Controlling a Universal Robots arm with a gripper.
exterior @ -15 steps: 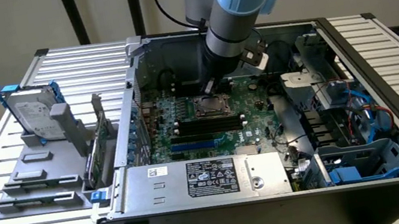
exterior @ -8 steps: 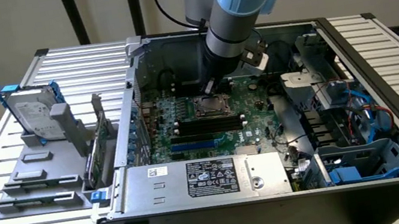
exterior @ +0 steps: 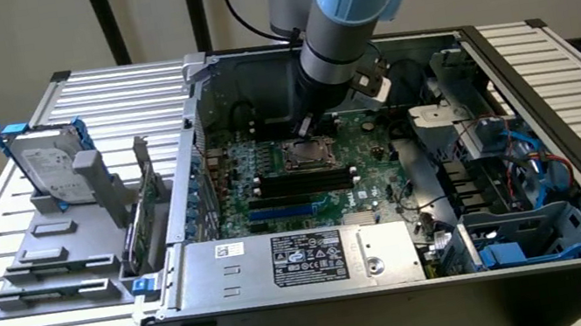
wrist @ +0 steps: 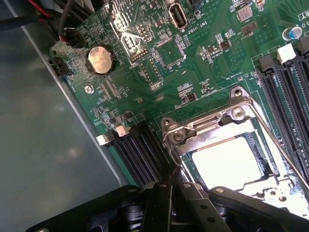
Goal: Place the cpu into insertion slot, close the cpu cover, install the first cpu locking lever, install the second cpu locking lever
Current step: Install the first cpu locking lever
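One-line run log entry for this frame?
gripper: shut, at socket edge | pale silver-beige square cpu: seated in socket | silver metal cpu cover frame: down around it

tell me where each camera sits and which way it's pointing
Exterior view: off the arm, above and in front of the open computer case, looking down into it; the arm reaches in over the green circuit board.
Wrist view: on the wrist, looking close down at the board; the shut gripper shows dark at the edge, by the cpu cover.
Shared: the cpu in its insertion slot and the black memory slots.
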